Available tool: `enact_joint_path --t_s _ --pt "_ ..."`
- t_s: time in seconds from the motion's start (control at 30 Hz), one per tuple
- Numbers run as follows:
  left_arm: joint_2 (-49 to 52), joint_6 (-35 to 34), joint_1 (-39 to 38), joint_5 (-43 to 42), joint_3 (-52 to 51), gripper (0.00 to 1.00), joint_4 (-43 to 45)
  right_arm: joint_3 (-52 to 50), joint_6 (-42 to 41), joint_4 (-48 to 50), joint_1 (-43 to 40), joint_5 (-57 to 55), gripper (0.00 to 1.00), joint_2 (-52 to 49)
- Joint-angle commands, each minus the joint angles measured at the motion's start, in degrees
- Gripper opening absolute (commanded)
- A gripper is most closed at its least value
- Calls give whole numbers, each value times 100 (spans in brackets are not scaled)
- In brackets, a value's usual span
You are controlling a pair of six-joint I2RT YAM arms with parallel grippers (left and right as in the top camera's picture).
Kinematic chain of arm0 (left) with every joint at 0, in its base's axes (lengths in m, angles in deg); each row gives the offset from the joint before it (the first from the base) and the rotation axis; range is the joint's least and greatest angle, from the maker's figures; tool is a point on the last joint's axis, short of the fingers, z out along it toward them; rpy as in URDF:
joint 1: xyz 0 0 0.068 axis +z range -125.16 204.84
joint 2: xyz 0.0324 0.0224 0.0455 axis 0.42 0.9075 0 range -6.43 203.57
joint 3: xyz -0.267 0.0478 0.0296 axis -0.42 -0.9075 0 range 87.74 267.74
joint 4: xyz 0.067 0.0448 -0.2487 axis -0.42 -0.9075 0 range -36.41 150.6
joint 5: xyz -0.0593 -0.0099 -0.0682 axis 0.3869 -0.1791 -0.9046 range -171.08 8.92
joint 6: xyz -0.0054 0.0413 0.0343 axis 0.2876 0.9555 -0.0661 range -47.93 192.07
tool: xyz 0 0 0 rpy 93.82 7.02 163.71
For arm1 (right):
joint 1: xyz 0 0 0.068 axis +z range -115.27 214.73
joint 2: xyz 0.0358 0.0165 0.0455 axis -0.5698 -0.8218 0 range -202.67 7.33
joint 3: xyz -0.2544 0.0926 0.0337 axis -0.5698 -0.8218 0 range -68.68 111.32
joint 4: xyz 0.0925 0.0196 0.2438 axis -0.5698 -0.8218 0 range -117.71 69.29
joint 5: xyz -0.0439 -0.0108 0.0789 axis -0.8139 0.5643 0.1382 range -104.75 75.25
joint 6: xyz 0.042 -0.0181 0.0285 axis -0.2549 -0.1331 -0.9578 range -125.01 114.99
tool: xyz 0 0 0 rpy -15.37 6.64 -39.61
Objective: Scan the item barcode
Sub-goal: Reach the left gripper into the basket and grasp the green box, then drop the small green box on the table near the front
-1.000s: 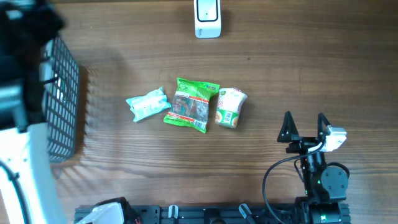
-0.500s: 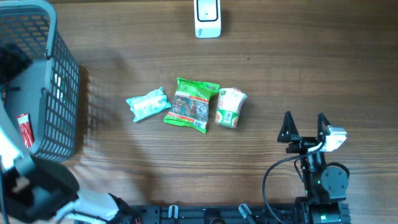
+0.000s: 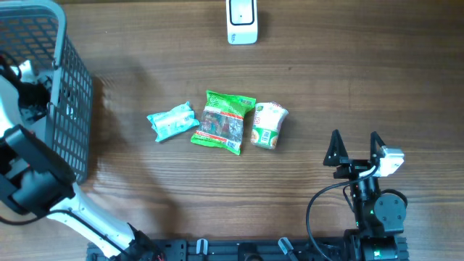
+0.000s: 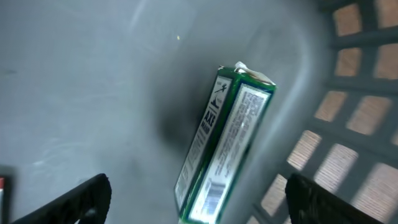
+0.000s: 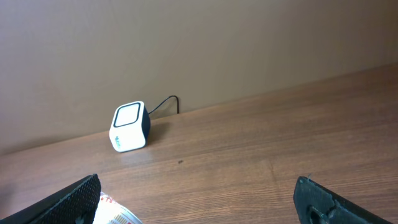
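Two tools, both with fingers spread apart and clamped on nothing. Nearest, low on the right side: one right tool [image 3: 355, 138], poised over the tabletop [image 3: 348, 80], well apart from every item. Farther out, mid-tabletop, three packaged items in one row: one pale green packet [image 3: 172, 121] at the left, one green snack bag [image 3: 223, 122] in the middle just beside it, one noodle cup [image 3: 269, 125] on its side at the right, just beside the bag. Off to the left, one grey basket [image 3: 72, 116], mesh-walled, reaching back to the far edge. Down inside it, the left tool [image 4: 198, 199], its two fingers [image 4: 81, 199] wide at either side of the wrist view, with one green and white box [image 4: 224, 149] between and beyond them, askew on the basket floor near the mesh wall, touched by neither finger. Farthest of all, at the far edge: one white scanner [image 3: 241, 22], window turned upward, one dark cable [image 5: 163, 104] trailing behind it.
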Motion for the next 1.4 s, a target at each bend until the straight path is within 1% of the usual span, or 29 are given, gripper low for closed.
enact_joint_path --t_s 0.0,0.13,0.17,0.2,0.27,0.3,0.33,0.37,0.4,0.43,0.57,0.7,0.8,1.03,1.1,1.2,1.27,1.33,1.37 --pt "308 111 -107 -114 -37 84 76 -4 -24 26 -24 15 100 61" --pt "555 109 -197 -109 -37 86 122 -4 -24 26 -24 15 100 61" --pt "612 111 -214 -105 -37 86 127 -4 -24 26 -24 15 100 61" --pt "640 111 -223 -79 -37 81 142 -4 -24 26 -24 15 100 61" --pt "643 109 -223 -46 -37 69 170 -4 -22 26 -24 15 100 61" --pt "627 109 -221 -48 -35 56 219 -4 -24 26 -24 15 100 61" --pt "588 109 -214 -46 -22 38 238 -4 -22 26 -24 15 100 61" --pt "542 109 -203 -48 15 28 245 -4 -24 26 -24 15 100 61" --pt "507 109 -195 -48 46 23 240 -4 -22 26 -24 15 100 61" --pt "468 109 -188 -48 74 22 238 -4 -22 26 -24 15 100 61" --pt "96 107 -146 -28 210 25 249 -4 -24 26 -24 15 99 61" --pt "-457 -4 -146 463 372 25 251 -4 -22 26 -24 15 100 61" --pt "-1130 -396 -146 765 452 26 306 -4 -22 26 -24 15 99 61" --pt "-2863 -1163 -280 793 457 26 459 -4 -22 26 -24 15 100 61" --pt "-3383 -1403 -442 750 457 26 356 -4 -24 26 -24 15 100 61" --pt "-3941 -1423 -901 372 457 27 146 -4 -22 24 -24 15 100 61" --pt "-4188 -1425 -1443 315 457 27 -160 -4 -22 24 -24 15 100 61" --pt "-4258 -1423 -1952 321 457 27 -479 -4 -24 26 -24 15 100 61" --pt "-4253 -1425 -2328 321 455 27 -730 -4 -22 26 -24 15 100 61"
